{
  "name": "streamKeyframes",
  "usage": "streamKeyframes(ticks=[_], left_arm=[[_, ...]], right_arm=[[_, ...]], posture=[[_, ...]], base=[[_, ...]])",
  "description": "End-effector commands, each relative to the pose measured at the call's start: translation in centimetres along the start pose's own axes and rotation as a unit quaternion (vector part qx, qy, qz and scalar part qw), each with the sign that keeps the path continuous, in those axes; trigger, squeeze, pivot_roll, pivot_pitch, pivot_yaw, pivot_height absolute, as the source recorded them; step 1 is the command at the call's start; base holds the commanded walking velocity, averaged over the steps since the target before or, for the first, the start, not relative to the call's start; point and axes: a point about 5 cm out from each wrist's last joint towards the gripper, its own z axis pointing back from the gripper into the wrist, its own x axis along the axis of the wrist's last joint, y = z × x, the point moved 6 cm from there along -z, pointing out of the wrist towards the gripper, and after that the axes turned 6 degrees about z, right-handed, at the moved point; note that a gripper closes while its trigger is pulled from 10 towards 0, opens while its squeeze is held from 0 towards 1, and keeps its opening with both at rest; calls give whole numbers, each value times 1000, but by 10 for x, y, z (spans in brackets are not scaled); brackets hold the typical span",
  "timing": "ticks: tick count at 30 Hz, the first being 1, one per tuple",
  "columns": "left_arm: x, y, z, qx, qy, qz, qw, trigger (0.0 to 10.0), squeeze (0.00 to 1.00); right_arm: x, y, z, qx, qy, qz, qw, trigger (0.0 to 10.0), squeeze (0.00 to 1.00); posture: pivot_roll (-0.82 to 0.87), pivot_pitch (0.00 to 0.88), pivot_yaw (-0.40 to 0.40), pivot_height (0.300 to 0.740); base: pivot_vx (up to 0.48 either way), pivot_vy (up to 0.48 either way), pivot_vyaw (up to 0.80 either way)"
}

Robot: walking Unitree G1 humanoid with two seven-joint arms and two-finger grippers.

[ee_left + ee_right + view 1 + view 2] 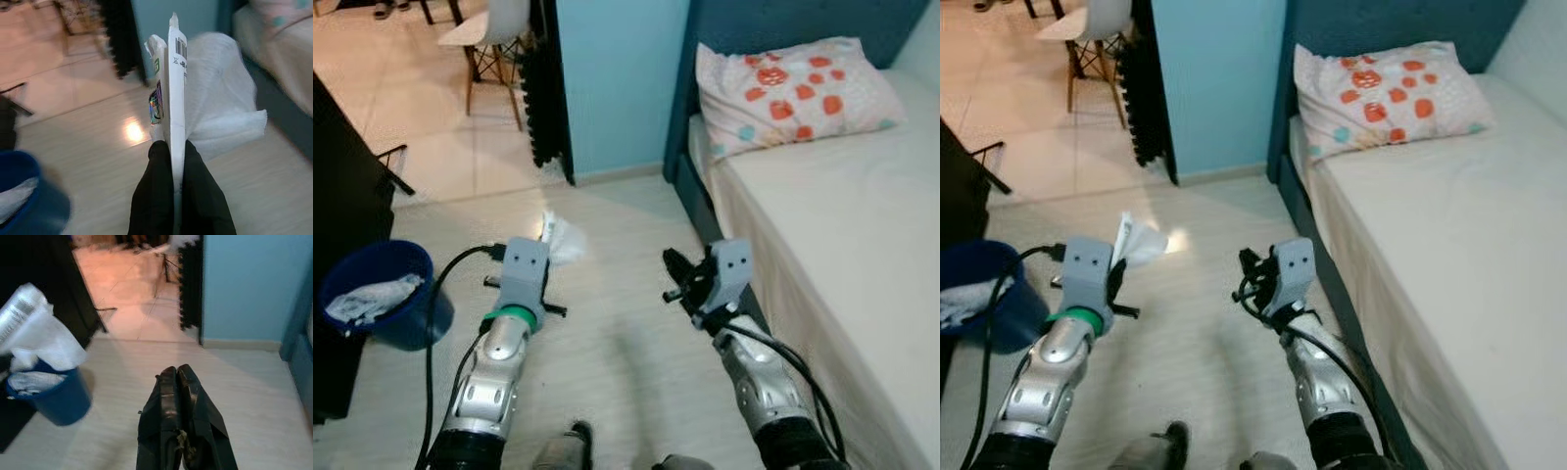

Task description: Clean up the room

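Above the floor (626, 372), left gripper (172, 147) jaws pinch a wrapper (175, 83); right gripper (176, 374) jaws closed, empty, near the bed.

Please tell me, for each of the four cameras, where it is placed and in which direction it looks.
Left eye view: on the head, looking forward and down at the floor, the blue bin and the bed; both arms show.
Right eye view: same head, same scene, shifted slightly.
Left wrist view: along the left gripper, shut on a white wrapper.
Right wrist view: along the shut right gripper, toward the doorway.
Shared: the blue bin appears in all four views.
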Motion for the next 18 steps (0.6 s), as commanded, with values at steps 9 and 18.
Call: streamKeyframes(ticks=[9,18], left_arm=[[-7,-2,1,2,10,2,1000,10000,0],[-8,0,0,6,9,1,1000,10000,0]], right_arm=[[-12,-2,7,-3,21,-2,1000,10000,0],[-12,-2,6,-4,21,-3,1000,10000,0]], posture=[[35,0,-3,720],[35,0,-1,720]], base=[[0,0,765],[0,0,763]])
